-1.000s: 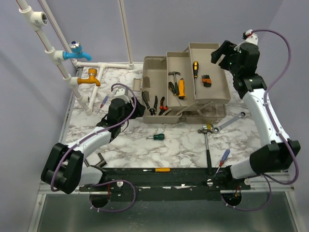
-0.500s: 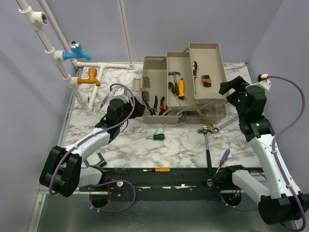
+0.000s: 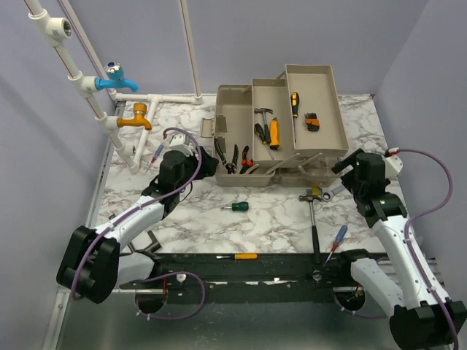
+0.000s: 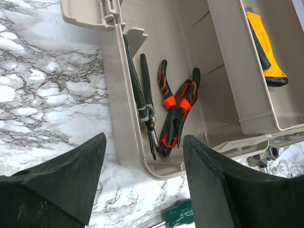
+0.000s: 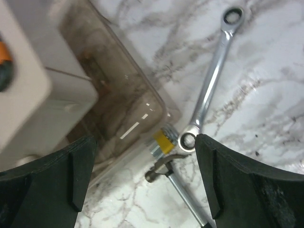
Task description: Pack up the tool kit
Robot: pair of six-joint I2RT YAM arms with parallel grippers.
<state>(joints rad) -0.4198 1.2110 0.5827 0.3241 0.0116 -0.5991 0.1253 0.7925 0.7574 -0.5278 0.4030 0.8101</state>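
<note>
Toolbox (image 3: 328,142) sits open at twelve o'clock on the table (image 3: 277,219), trays fanned out. Left gripper (image 4: 143,137) hangs at its eight o'clock corner above the pliers (image 4: 178,114), jaws apart and empty. Right gripper (image 5: 145,140), at four o'clock over the wrench (image 5: 209,80), is spread wide, holding nothing.

1. The left tool (image 4: 143,142) hangs over the near corner of the toolbox (image 4: 118,109). Its two dark fingers (image 4: 57,185) stand wide apart at the bottom of the view.
2. The toolbox is beige and open, and stands on a white marbled table (image 4: 42,90).
3. In its deep bottom compartment, long dark-handled pliers (image 4: 137,97) lie along the left wall.
4. Just beside them lie orange-and-black pliers (image 4: 178,111) with overlapping handles; how many pairs is unclear.
5. A raised tray (image 4: 232,80) on the right holds a yellow-and-black handle (image 4: 266,52).
6. A green screwdriver handle (image 4: 178,213) lies on the table just outside the box, between the fingers.
</note>
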